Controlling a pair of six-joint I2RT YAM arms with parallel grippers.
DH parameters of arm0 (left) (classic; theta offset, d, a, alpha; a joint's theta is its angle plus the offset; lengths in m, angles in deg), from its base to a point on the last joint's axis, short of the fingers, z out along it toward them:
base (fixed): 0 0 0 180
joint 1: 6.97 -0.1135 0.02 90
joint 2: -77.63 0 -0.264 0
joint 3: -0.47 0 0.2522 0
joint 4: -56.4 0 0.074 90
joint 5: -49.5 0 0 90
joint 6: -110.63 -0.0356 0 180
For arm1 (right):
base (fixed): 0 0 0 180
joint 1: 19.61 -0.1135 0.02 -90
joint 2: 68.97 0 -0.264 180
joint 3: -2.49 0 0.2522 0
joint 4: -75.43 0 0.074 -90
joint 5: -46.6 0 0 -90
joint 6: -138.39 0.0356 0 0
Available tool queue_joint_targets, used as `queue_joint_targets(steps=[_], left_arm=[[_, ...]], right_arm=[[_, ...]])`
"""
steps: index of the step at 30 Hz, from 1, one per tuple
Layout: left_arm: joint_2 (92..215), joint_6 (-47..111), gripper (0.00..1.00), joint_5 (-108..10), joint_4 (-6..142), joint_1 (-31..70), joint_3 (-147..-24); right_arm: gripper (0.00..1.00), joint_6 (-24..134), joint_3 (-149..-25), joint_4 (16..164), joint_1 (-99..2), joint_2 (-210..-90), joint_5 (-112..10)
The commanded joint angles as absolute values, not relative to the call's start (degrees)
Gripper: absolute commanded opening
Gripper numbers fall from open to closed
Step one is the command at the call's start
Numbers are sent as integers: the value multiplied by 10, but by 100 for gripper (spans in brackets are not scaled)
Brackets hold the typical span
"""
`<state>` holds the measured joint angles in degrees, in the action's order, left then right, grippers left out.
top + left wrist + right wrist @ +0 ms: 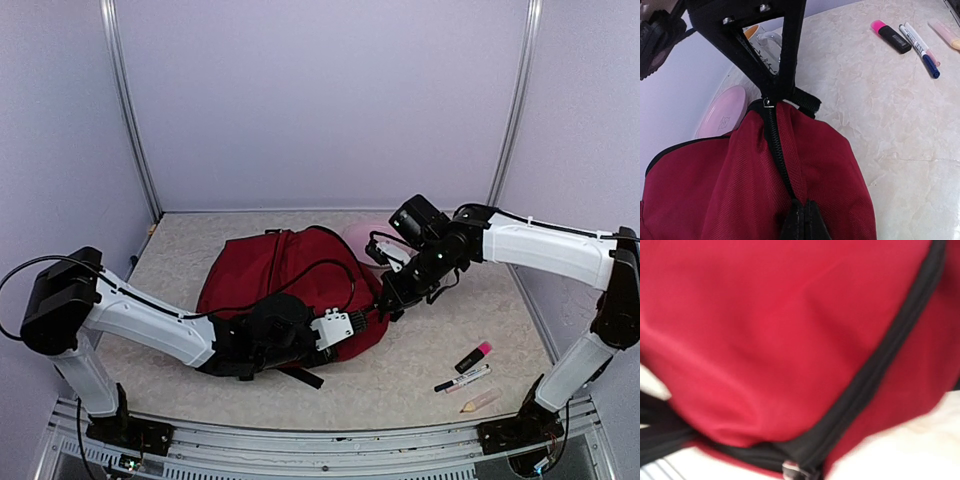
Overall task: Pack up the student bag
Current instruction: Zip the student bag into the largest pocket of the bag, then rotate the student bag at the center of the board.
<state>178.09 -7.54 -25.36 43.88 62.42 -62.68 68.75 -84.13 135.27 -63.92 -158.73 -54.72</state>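
The student bag [285,275], dark red with black zip trim, lies in the middle of the table. At its near right end my left gripper [352,325] is shut on a fold of red fabric beside the black zip [777,150]; in the left wrist view its fingertips [799,222] pinch that fold at the bottom. From the right, my right gripper [390,300] comes down on the same end of the bag. Its black fingers [785,60] meet, shut, at the silver zip pull [769,103]. The blurred right wrist view shows red cloth, the zip line and the pull [792,471].
A pink round flat thing [360,238] lies just behind the bag. On the table to the near right lie a pink-capped highlighter [474,357], a marker pen [462,379] and a pale peach stick [480,402]. A black strap [302,376] sticks out at the bag's near edge.
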Motion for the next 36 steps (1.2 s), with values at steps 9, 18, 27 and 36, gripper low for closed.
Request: queue_joint_targets(steps=[9, 18, 27, 36], left_arm=[[1568, -69, 0, -316, 587, 698, -487], [1522, -28, 0, -326, 683, 736, -469], [1464, 111, 57, -272, 644, 739, -436], [1364, 401, 43, -215, 706, 642, -377]], right_arm=[[0, 614, -969, 1430, -574, -1667, -362], [0, 579, -1037, 1441, -558, -1712, -388], [0, 571, -981, 1390, -574, -1693, -495], [0, 606, -872, 1303, -606, -1666, -594]])
